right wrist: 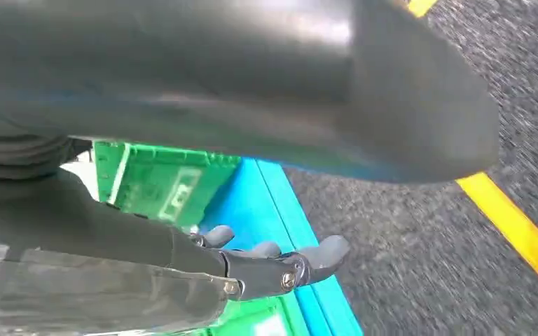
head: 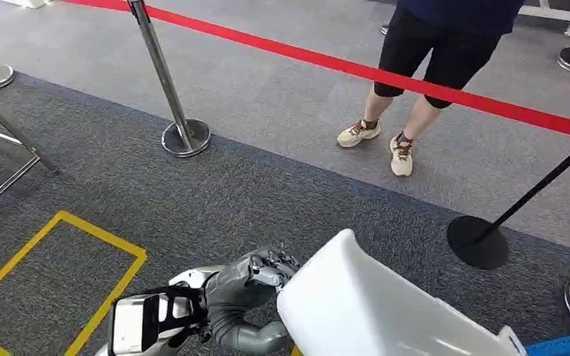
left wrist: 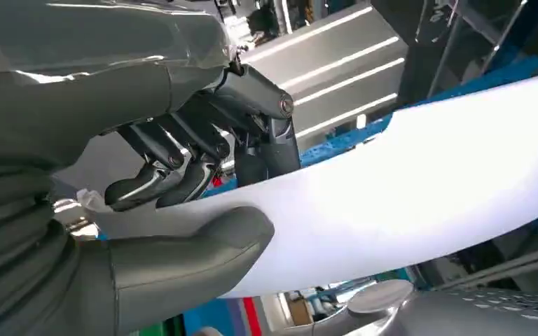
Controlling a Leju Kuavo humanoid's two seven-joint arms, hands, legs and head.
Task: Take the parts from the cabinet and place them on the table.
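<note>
Gripping white part (head: 386, 304), left robot hand (head: 263, 274); no legible writing.

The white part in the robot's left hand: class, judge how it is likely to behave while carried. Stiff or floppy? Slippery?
The white part probably is stiff: it juts well past the left hand without drooping. Its smooth, glossy surface suggests it could slip, held between thumb and fingers near one end. It seems light for its size, since that hand grips one end alone.
</note>
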